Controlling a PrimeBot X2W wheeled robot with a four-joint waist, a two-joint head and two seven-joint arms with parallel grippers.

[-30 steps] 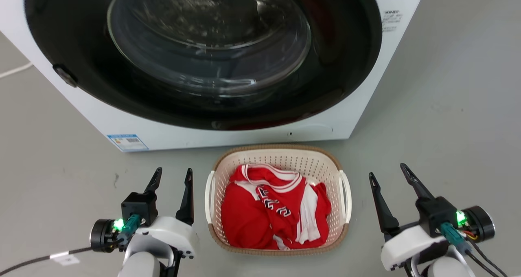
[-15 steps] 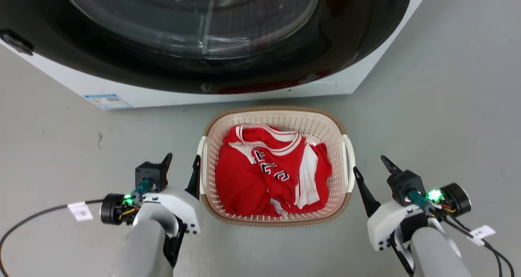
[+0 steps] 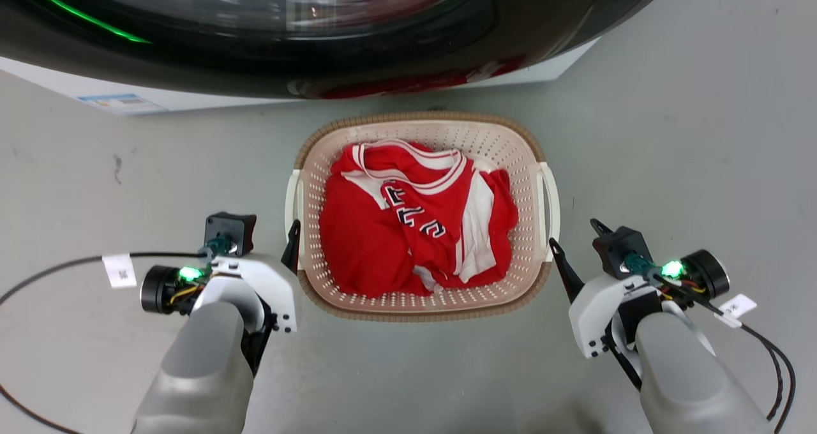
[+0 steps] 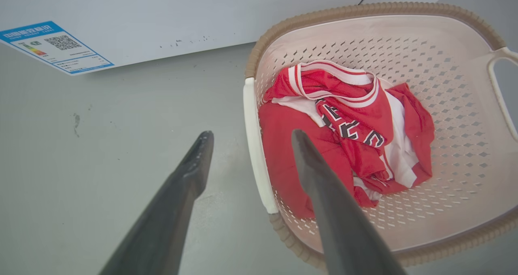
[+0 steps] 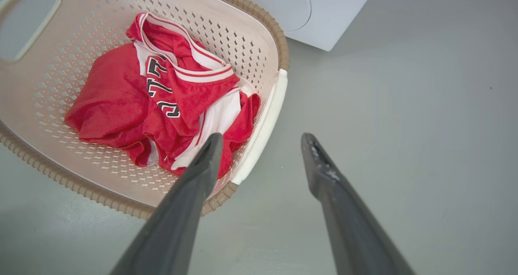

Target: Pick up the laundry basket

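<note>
The laundry basket point(image 3: 421, 119), cream perforated plastic with a brown woven rim, stands on the grey floor in front of the washer and holds a red and white jersey point(image 3: 383, 242). My left gripper point(image 3: 268, 239) is open beside the basket's left white handle point(image 3: 292, 198). In the left wrist view that handle point(image 4: 251, 117) runs between the open gripper's point(image 4: 251, 134) two fingers, one outside the basket point(image 4: 445, 64) and one over the jersey. My right gripper point(image 3: 577, 246) is open by the right handle point(image 3: 553, 198); in the right wrist view the gripper point(image 5: 261, 137) straddles the handle point(image 5: 271, 105) above it.
The white washer with its dark round door point(image 3: 319, 51) stands just behind the basket; its lower panel point(image 4: 202, 12) carries a blue label point(image 4: 52, 46). Black cables hang from my grippers at the left point(image 3: 51, 271) and right point(image 3: 775, 364). Grey floor lies to both sides.
The head camera has tilted down, so the washer slid up the picture. Both open grippers have come down beside the basket's side handles and tipped downward over them.
</note>
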